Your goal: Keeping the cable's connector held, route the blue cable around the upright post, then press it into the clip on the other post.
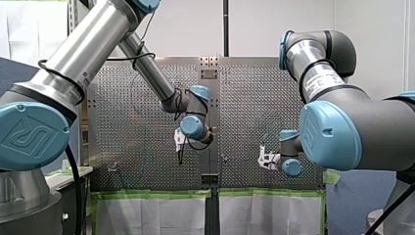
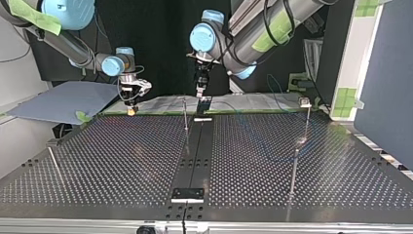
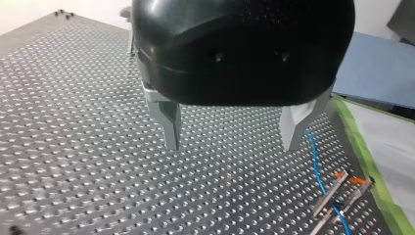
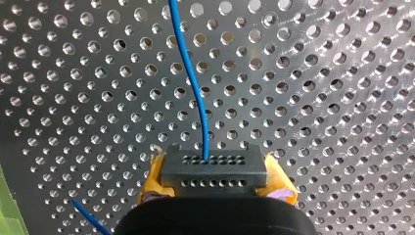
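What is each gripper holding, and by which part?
My right gripper clamps the black connector by its two sides, the blue cable running out ahead. My left gripper is open, holding nothing.

The perforated table [image 2: 122,161] is carrying a thin upright post [image 2: 185,117], a black strip [image 2: 197,151] along its middle, and a blue cable [image 3: 317,169] lying across its holes.

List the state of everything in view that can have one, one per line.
left pincer: open, empty, above the table.
right pincer: shut on the connector.
connector: gripped from both sides.
blue cable: one end in the connector, the rest trailing over the table.
post: upright.
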### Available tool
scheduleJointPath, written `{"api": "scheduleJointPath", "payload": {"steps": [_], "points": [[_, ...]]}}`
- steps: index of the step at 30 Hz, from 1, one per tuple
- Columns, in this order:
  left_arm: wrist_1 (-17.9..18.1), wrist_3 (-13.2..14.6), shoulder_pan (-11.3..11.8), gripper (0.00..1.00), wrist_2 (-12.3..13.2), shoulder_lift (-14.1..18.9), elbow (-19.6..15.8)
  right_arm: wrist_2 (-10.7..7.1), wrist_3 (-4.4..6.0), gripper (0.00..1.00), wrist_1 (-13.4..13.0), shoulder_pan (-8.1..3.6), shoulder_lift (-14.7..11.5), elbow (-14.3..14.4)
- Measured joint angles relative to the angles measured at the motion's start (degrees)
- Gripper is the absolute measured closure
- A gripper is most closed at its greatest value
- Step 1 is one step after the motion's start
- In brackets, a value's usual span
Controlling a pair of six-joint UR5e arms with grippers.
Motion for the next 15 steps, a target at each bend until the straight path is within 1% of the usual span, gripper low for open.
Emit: {"api": "scheduleJointPath", "payload": {"steps": [3,10,15], "points": [[0.16,-0.77,0.0,0.0,-1.04,1.67,-1.67,-0.02,0.03,1.0,0.0,0.0,0.0,0.0],[-0.1,0.06,-0.01,0.0,-4.31,5.46,-5.46,-0.28,0.08,1.0,0.0,0.0,-0.01,0.0],[-0.05,-0.92,-0.06,0.0,-5.11,8.02,-8.04,-0.94,0.16,1.0,0.0,0.01,0.01,0.0]]}}
